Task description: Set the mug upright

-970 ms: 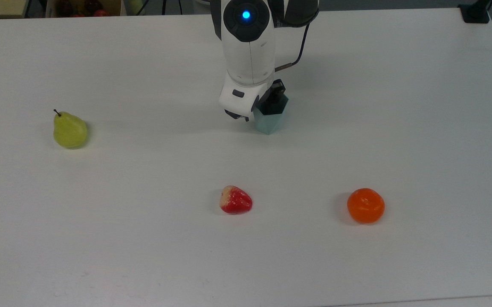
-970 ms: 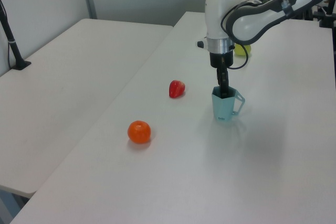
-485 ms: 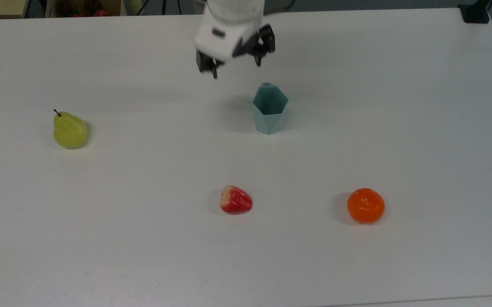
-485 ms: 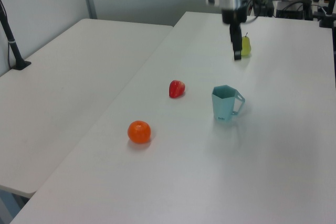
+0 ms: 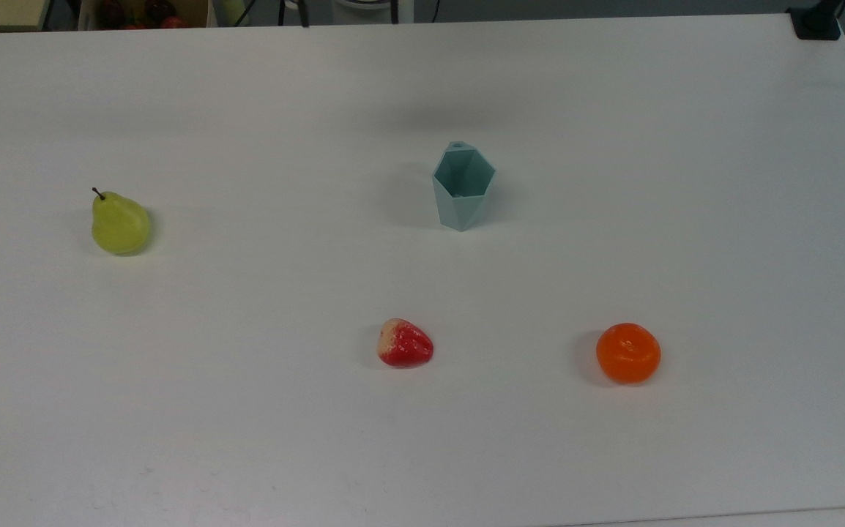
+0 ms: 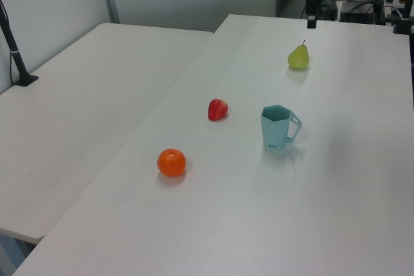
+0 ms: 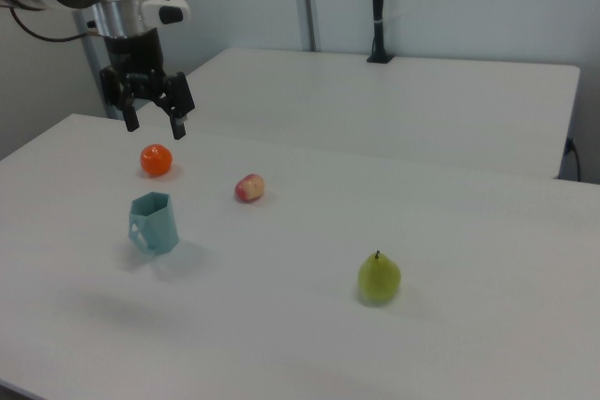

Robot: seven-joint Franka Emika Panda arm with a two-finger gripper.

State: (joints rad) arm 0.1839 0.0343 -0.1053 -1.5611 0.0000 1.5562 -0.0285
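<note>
From where I sit, the big change is that my claw (image 7: 150,117) has let go of the mug (image 5: 462,189) and climbed away: a second ago its fingers were down inside the rim, half a second ago it hung just above and beyond the cup, and now it is high and well clear, fingers spread wide and holding nothing. The mug has not budged since the release. It stands on its narrow base with the mouth up, near the middle of the table (image 5: 723,219), so I judge the task done and only the retreat left to finish.

Working near to far in the top view: the strawberry (image 5: 405,343) lies closest to me, red and glossy with a pale cream patch at one end, a blunt cone shape. Beside it on the top view's right sits the orange (image 5: 628,353), a smooth, slightly flattened ball with a shiny skin. Further back on the top view's left is the pear (image 5: 119,223), yellow-green, bulbous at the bottom, with a short dark stem. All three look like moulded plastic.

Beyond them stands the mug: pale teal, matte, built of flat angular facets with a polygonal rim, tapering toward the base. The left view shows an angular handle (image 6: 295,127) on the left view's right side. The table is plain matte white, lightly scuffed near the front edge.
</note>
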